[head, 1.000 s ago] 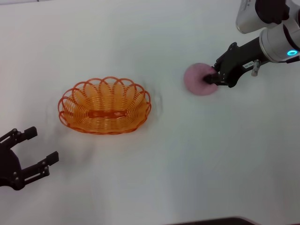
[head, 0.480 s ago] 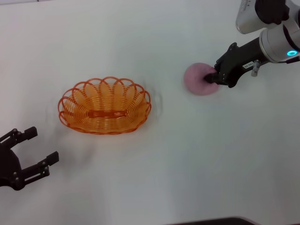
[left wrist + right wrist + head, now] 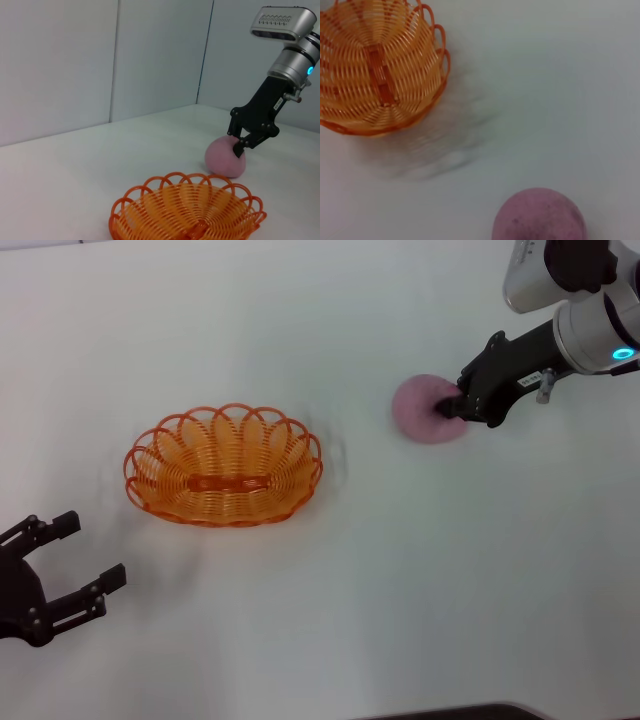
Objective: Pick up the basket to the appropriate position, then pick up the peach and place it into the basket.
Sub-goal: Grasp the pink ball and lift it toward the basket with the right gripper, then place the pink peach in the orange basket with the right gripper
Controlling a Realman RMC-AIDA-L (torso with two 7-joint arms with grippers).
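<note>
jaws: right gripper [image 3: 452,406] closed around the peach [image 3: 424,410], which rests on the table [image 3: 420,570]; left gripper [image 3: 78,558] spread wide, parked near the table's front | step: peach grasp; next, lift and carry to the basket [image 3: 223,466], well apart | views: left wrist shows fingers straddling the peach's top; head cannot.

Bright, even light; faint shadows
</note>
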